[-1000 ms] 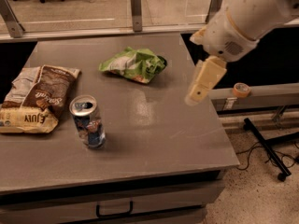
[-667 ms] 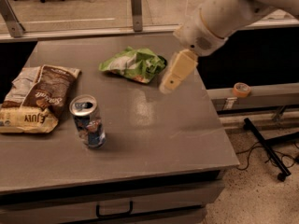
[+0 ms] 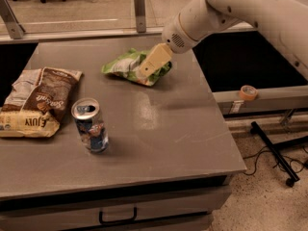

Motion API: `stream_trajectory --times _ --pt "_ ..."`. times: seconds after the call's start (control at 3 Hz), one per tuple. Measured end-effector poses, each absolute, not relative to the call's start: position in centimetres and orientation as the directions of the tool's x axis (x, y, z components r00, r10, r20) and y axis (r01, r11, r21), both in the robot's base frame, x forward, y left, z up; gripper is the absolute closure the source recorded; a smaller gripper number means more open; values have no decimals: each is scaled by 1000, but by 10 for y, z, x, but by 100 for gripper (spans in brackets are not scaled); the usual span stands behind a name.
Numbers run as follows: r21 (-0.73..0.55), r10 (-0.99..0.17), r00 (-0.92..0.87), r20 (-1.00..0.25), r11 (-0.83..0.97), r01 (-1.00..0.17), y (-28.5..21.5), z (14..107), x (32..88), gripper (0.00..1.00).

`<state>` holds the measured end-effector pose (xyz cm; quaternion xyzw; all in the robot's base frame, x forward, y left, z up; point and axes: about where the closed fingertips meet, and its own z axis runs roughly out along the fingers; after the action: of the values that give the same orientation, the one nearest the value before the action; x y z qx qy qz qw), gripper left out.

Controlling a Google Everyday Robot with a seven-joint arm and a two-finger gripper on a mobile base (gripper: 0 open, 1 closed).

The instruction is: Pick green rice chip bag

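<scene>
You are bringing the gripper [image 3: 147,70] down over the green rice chip bag [image 3: 124,65], which is lying crumpled near the far edge of the worktop [image 3: 163,129], closer to the far right corner than to the far left one. The gripper is overlapping the right half of the bag in this view. It is spread wide, not clamped on the foil, though I cannot tell whether it is touching. In my judgement you are making the final approach, so you should be taking it slowly. Be aiming for a raised fold near the middle of the bag rather than its thin right-hand end. Be coming down far enough to catch both layers of foil without pressing into the worktop, and be closing gently, since a light, slippery bag like this is likely to slide or pivot toward the far edge if nudged sideways. You are working well apart from the can [image 3: 90,124] standing toward the front left and the brown-and-white chip bag [image 3: 38,100] lying along the left edge, so neither should be getting in your way. As for writing, the green bag is showing only white patches, nothing readable. The brown-and-white chip bag is carrying large dark letters on its pale near end, seemingly upside down, perhaps "ENJOY", and a script word above them that I cannot make out. The can is showing blue and red markings but no legible name.
</scene>
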<state>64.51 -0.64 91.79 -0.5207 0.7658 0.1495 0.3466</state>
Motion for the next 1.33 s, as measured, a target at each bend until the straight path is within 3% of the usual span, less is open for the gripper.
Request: stream_trajectory --times 0.33,1.33 --pt "-95 -645 -253 -721 454 -886 -2 899 672 18" --pt "-89 -665 -234 -709 413 -906 -3 866 691 87"
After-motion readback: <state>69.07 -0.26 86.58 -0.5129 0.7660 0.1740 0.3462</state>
